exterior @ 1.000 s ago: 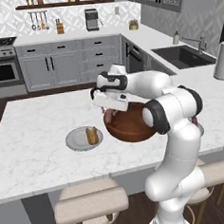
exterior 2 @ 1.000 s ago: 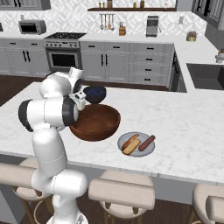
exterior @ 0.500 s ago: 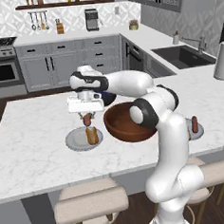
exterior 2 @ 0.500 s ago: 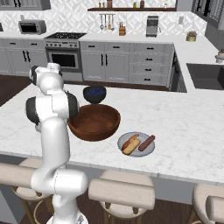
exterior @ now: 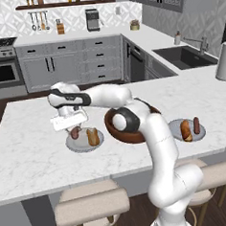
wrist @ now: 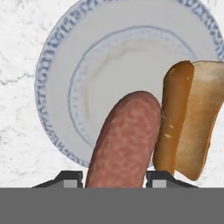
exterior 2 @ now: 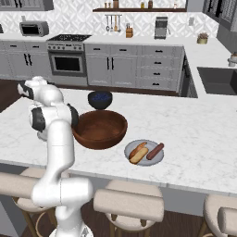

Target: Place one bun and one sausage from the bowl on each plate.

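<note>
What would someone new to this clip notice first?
The hand holds a sausage over the left plate, beside the bun already lying there. To the right of the big wooden bowl, the other plate already has its bun and sausage.

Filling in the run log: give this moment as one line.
gripper: shut on sausage | over left plate | bun already there | right plate: filled

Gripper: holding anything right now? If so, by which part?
Yes: the gripper holds a sausage by one end, the rest sticking out over the plate, beside the bun already there.
</note>
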{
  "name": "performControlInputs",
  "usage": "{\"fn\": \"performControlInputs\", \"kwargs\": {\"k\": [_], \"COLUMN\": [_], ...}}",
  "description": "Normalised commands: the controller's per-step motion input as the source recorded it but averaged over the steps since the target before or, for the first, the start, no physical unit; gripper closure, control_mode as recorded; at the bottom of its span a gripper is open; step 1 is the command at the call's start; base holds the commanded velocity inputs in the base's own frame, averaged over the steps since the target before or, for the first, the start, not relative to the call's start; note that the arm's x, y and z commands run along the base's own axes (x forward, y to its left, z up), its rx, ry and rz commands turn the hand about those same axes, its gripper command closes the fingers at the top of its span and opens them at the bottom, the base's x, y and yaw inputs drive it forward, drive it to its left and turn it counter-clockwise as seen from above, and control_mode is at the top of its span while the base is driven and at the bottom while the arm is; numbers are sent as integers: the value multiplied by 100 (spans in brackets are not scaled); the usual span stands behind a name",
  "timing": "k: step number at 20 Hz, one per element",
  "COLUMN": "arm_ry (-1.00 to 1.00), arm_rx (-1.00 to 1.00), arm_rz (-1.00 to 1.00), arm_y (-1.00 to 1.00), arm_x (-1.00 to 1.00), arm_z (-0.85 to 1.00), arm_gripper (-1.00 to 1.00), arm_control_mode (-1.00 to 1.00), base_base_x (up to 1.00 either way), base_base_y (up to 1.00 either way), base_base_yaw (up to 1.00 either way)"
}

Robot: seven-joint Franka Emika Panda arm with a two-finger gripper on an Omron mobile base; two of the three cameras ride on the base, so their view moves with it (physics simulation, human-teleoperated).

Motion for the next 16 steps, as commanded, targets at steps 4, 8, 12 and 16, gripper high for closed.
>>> {"fn": "performControlInputs", "kwargs": {"k": [4,8,12,16], "arm_ry": [-1,0,0,-1], "arm_rx": [-8,-1,0,0], "arm_rz": [10,9,5,4], "arm_y": [6,-22,-41,-14], "arm_x": [19,23,5,-19], "arm_z": [-26,-40,-41,-29], "arm_gripper": [100,100,100,100], "arm_control_mode": [-100,-100,-100,-100], "base_base_x": [0,0,0,0], "base_base_y": [0,0,0,0], "base_base_yaw": [0,0,0,0]}}
